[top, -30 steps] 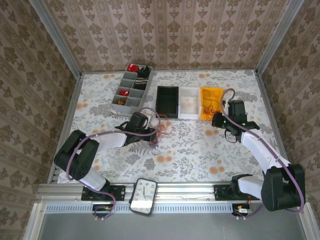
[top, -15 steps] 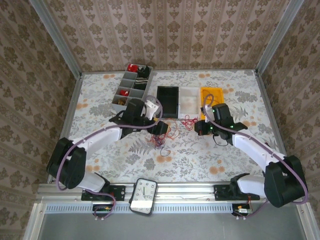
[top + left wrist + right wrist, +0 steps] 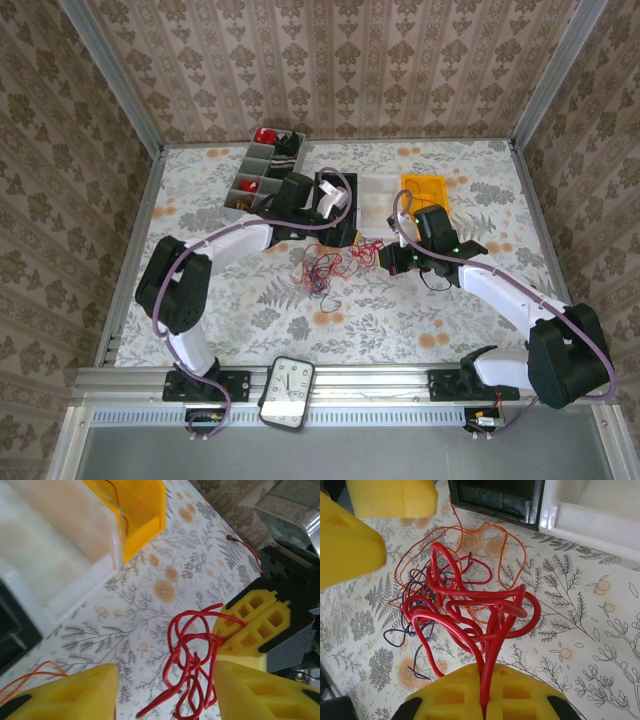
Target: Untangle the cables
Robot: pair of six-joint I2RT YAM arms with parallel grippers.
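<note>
The red cable (image 3: 470,607) is a thick looped tangle held above the flowered table, and my right gripper (image 3: 492,702) is shut on one strand of it. In the top view that red cable (image 3: 368,246) lies just left of the right gripper (image 3: 388,258). Thin orange cable (image 3: 487,542) and dark purple cable (image 3: 410,630) spread behind the red one; from above they form a loose heap (image 3: 322,268). My left gripper (image 3: 165,695) is open, its yellow fingers (image 3: 75,695) wide apart. Red cable (image 3: 192,662) loops between them, touching neither.
A black bin (image 3: 495,497), a white bin (image 3: 378,195) and a yellow bin (image 3: 422,190) stand in a row at the back. The grey divided tray (image 3: 262,185) sits left of them. A small clock (image 3: 287,392) lies on the near rail.
The right gripper has come left from the yellow bin, carrying the red cable. The left gripper has swung right and farther back, ending beside the red tangle.
</note>
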